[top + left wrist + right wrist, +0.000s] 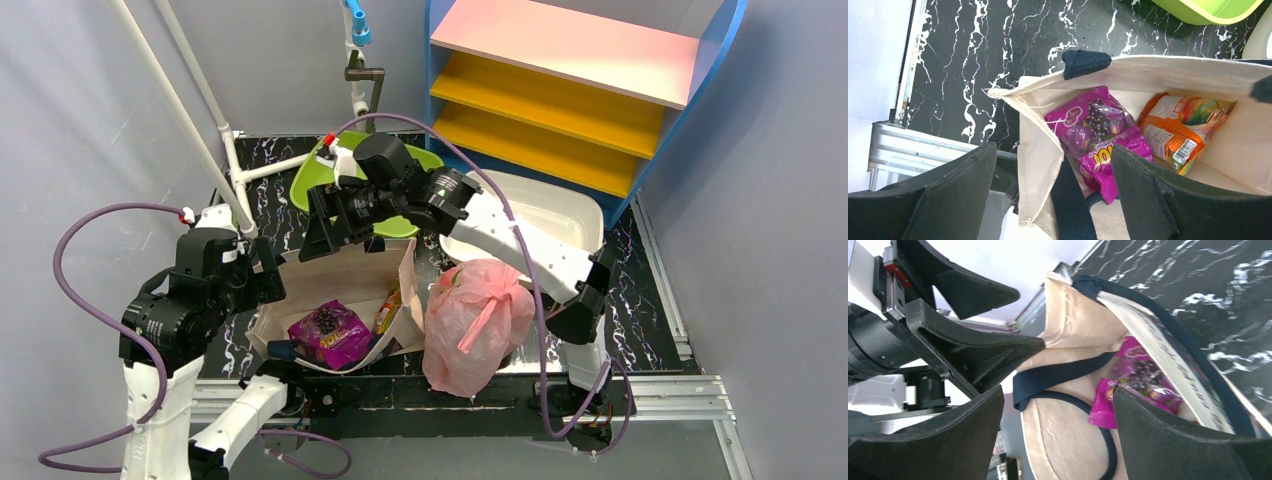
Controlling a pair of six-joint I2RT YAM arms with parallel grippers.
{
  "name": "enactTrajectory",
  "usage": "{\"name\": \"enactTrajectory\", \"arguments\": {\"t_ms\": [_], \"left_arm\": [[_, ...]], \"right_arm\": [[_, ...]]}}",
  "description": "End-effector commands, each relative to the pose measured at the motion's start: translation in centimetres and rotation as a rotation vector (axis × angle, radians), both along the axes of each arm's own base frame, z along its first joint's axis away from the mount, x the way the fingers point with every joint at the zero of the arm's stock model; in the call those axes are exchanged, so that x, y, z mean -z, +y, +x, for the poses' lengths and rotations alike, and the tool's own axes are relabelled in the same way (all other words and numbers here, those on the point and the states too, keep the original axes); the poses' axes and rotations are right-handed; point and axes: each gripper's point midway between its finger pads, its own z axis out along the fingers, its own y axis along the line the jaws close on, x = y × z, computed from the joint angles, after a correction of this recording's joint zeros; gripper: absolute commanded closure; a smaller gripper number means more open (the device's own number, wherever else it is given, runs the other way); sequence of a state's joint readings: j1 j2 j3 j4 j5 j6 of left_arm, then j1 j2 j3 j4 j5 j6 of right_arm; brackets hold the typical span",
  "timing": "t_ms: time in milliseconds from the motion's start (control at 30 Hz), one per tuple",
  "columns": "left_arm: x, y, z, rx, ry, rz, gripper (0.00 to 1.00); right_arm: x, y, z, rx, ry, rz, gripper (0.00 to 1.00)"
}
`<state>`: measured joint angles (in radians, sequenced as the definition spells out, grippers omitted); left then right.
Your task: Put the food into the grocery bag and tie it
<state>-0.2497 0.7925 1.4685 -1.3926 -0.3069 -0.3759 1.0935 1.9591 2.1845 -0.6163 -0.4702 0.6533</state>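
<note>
A beige canvas tote (345, 272) stands open in the lower middle of the top view, on a black table with white veins (285, 225). Inside it lie a purple snack packet (330, 333) and, to its right, an orange packet (388, 306). Above the tote sits a green tray (305, 185); right of it a white tub (560, 212). A blue shelf unit (545, 140) with pink and yellow boards fills the upper right.

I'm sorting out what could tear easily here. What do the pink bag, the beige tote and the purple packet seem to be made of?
Pink bag: thin plastic film, it seems; translucent, crinkled, slightly shiny.
Beige tote: woven cloth, likely canvas; matt, with frayed threads at the rim.
Purple packet: glossy printed plastic or foil wrapper; bright highlights on its creases.
</note>
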Motion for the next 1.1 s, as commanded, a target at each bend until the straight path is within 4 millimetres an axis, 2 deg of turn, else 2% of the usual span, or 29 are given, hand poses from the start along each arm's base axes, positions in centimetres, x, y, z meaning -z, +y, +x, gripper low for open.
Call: {"name": "enactTrajectory", "arguments": {"t_ms": [0, 233, 433, 600, 767, 900, 1000, 1067], "left_arm": [[0.0, 0.6, -1.1, -0.008, 0.008, 0.017, 0.16], [2.5, 0.5, -1.9, -0.016, 0.082, 0.014, 0.19], [3.7, 0.0, -1.3, -0.009, 0.113, 0.002, 0.26], [4.7, -0.4, -1.0, -0.004, 0.141, -0.006, 0.34], [5.0, -0.4, -0.7, -0.006, 0.15, -0.002, 0.43], [5.6, -0.4, -0.5, -0.005, 0.157, 0.0, 0.55], [6.0, -0.6, -0.3, 0.001, 0.164, 0.0, 0.64], [5.9, -0.6, 0.0, 0.005, 0.157, -0.001, 0.74]], "right_arm": [[-3.6, -4.5, 1.7, 0.121, -0.253, -0.019, 0.13], [-0.8, -10.8, 4.4, 0.302, -0.388, -0.275, 0.12], [2.0, -14.5, 4.0, 0.376, -0.341, -0.452, 0.11], [5.5, -14.6, 2.1, 0.347, -0.21, -0.53, 0.11], [9.0, -14.7, 0.8, 0.336, -0.11, -0.649, 0.19], [9.9, -14.2, 0.9, 0.314, -0.104, -0.672, 0.4], [10.2, -13.7, 1.2, 0.295, -0.131, -0.659, 0.68], [10.3, -13.5, 1.5, 0.28, -0.159, -0.653, 0.83]]}}
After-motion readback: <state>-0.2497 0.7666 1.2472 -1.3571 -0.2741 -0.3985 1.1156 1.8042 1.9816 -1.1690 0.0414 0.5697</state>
